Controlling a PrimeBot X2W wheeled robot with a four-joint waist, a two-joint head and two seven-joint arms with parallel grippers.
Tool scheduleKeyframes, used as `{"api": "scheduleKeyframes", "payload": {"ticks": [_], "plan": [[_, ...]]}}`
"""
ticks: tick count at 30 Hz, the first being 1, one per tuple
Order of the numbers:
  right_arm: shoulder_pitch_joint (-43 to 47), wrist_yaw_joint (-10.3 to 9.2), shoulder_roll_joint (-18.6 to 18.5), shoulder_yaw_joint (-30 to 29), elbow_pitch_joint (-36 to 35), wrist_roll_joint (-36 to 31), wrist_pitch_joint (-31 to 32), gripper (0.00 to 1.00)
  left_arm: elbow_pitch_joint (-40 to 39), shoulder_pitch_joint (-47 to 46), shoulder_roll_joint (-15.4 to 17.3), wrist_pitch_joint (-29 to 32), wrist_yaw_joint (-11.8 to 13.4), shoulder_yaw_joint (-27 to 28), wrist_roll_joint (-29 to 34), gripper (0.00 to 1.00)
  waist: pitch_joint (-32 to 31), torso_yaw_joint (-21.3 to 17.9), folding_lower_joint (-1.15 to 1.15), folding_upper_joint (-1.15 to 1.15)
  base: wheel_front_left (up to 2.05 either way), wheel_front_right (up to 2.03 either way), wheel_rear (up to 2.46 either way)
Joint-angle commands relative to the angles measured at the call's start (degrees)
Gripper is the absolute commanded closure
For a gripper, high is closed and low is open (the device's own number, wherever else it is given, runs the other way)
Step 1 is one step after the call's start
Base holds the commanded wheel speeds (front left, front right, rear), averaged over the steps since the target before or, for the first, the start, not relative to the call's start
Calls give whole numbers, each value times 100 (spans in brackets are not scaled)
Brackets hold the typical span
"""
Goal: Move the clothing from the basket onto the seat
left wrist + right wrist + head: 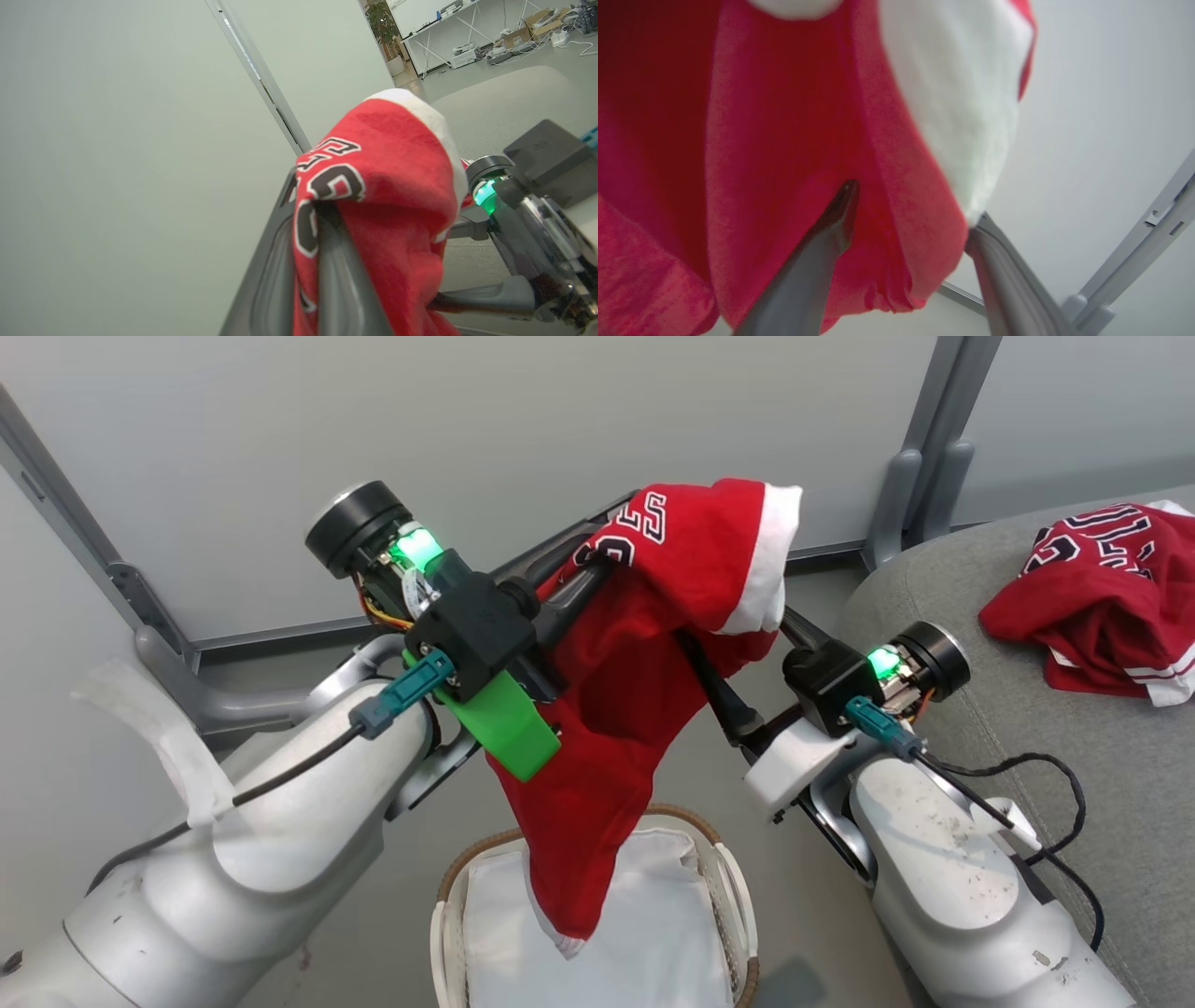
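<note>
Where the held jersey (635,663) hangs: we see it lifted above the basket (467,863), draped over the dark fingers (569,593) of both arms. Its lowest corner dangles in front of the white liner sheet (663,933); whether that corner touches the liner we cannot tell.
Held jersey, look: bright red cloth with a broad white band along the right edge and thin white trim at the bottom corner. Black digits outlined in white sit near the top left fold.
Second jersey (1102,607): crumpled on the light grey seat (1120,784) at the far right, in the same red, with white stripes at its hem and large black-and-white print facing up.
Basket: near us at the centre, with a cream perforated wall, a brown woven rim and the liner inside.
Left gripper (310,205): fingers pressed together on a fold of the held jersey, right at the printed digits.
Right gripper (910,205): fingers spread wide. A red fold sags between them and one tip lies against the cloth, with nothing pinched.
Left wrist view gives us: the pinch itself, the rounded seat edge beyond, and a far room with white tables and a potted plant (380,23).
Right wrist view gives us: the gap between the spread fingers, the blurred white band close up, and a grey wall post (1153,228).
Head view gives us: basket, liner sheet and second jersey together.
</note>
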Motion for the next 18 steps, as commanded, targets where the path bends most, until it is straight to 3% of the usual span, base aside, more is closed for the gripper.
{"api": "scheduleKeyframes", "payload": {"ticks": [1,3,4,5,7,11,13,15,16,17,18], "plan": [[-115,-7,-61,132,81,64,-14,0,-33,90,-9,-2,4,-44,-46,100,-2,27,0,0,0,0,0],[-254,-8,-84,286,200,177,-14,0,-57,121,-19,-2,4,-111,-127,100,-3,52,0,0,0,0,0],[-317,-8,-95,338,245,222,-14,39,-56,143,-19,-2,4,-116,-154,100,-3,64,0,0,0,0,0],[-353,-8,-100,367,279,250,-14,68,-46,180,-29,-2,4,-106,-193,100,-3,72,0,0,0,0,0],[-393,-8,-108,423,343,310,-14,100,-13,264,-50,-2,4,-60,-230,100,-1,89,0,0,0,0,0],[-392,-8,-120,445,360,406,-14,100,78,561,-128,-2,4,173,-338,99,10,106,0,0,0,0,0],[-344,-8,-136,442,328,423,-14,100,127,740,-162,-2,4,317,-365,85,15,104,0,0,0,0,0],[-297,-8,-162,410,301,442,-14,100,167,960,-214,-2,4,508,-396,52,18,98,0,0,0,0,0],[-286,-8,-172,374,286,446,-14,100,195,1067,-243,-2,4,587,-405,16,21,93,0,0,0,0,0],[-271,-8,-180,340,269,457,-14,100,230,1173,-272,-2,4,672,-391,0,24,90,0,0,0,0,0],[-247,-8,-184,301,246,459,-14,100,274,1307,-318,-2,4,776,-375,0,26,85,0,0,0,0,0]]}}
